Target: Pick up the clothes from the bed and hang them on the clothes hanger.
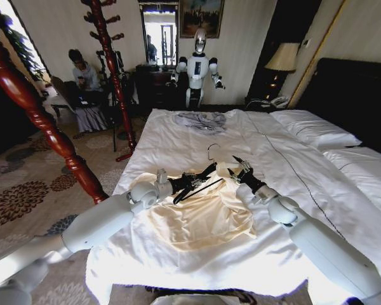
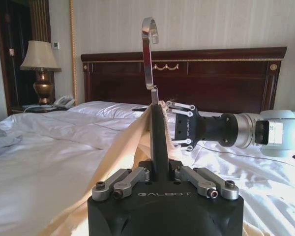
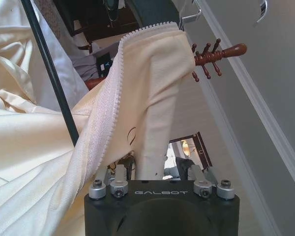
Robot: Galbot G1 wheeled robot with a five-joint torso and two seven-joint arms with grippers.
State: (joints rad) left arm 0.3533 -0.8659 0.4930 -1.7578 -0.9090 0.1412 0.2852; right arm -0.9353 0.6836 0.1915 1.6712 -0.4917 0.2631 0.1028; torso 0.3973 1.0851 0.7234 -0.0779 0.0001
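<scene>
Over the bed (image 1: pixel 178 136), the left hand (image 1: pixel 189 182) is clamping the clothes hanger (image 1: pixel 209 170) while the right hand (image 1: pixel 240 171) is closing on the clothes (image 1: pixel 200 219) by the collar edge. Threading is underway; next likely requires drawing fabric over the hanger's shoulder.

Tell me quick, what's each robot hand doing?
Left gripper: shut on the clothes hanger.
Right gripper: closing on the clothes.
</scene>
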